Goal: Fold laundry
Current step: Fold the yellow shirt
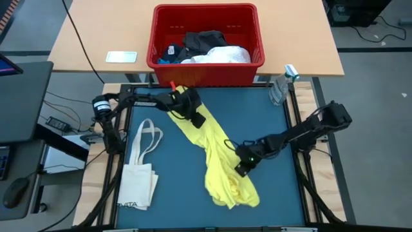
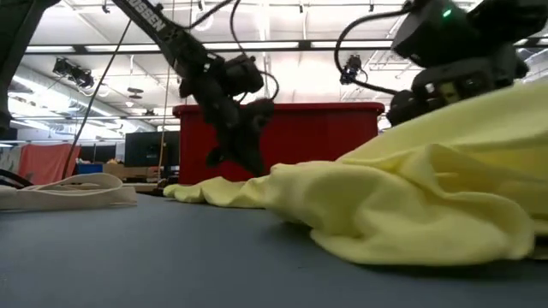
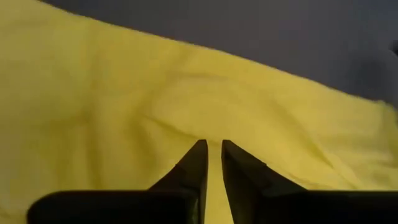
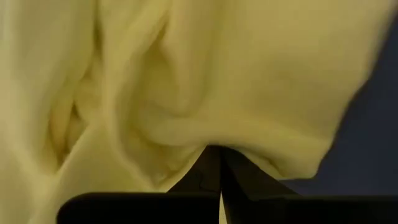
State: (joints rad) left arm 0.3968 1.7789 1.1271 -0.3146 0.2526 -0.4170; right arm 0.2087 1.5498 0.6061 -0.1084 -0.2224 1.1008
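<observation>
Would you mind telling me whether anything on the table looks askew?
The yellow garment lies bunched in a twisted diagonal strip instead of flat, and a clear bottle lies tipped at the mat's far right corner.

A robotics lab: open ceiling with strip lights [image 2: 257, 47], wooden desk [image 1: 90, 38], monitor [image 1: 26, 96], floor cables [image 1: 376, 32].

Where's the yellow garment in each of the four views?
High view: yellow garment runs diagonally across the mat, from bin side to front.
Low view: piled at right, trailing left toward the bin.
Left wrist view: fills most of the picture, left claw slightly open above it.
Right wrist view: bunched, right claw shut on it.
Shared landmark: red bin.
</observation>
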